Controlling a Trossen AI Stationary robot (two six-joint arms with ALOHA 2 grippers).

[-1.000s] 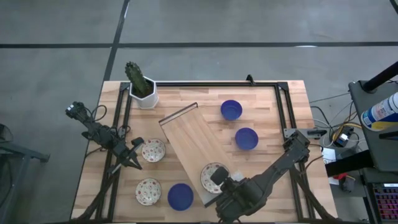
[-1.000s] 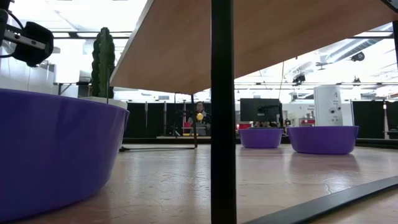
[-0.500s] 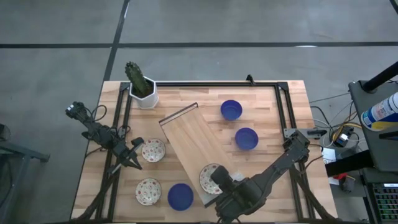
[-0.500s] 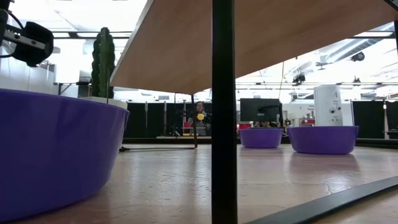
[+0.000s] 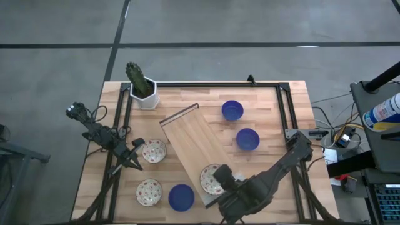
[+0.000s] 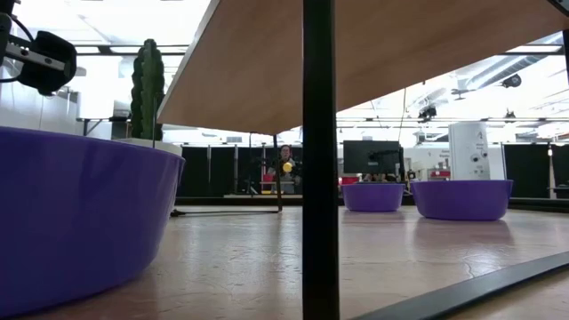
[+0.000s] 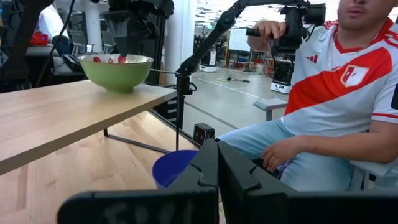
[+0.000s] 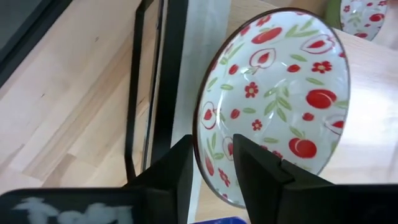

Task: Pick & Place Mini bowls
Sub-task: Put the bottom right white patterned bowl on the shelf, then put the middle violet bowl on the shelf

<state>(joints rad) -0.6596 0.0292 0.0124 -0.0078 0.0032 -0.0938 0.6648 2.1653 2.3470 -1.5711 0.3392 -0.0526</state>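
Here, the table (image 5: 275, 112) is being covered at its middle by a tilted wooden board (image 5: 197, 147). At the board's near end, a floral mini bowl (image 8: 273, 99) is being straddled at its rim by the right tool (image 8: 210, 163), fingers apart. The left tool (image 7: 217, 163), pressed together, is being held beside another floral bowl (image 5: 154, 150).

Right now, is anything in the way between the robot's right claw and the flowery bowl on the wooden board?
No, nothing is in the way. The right claw is already at the flowery bowl, one finger on each side of its rim, on the wooden board.
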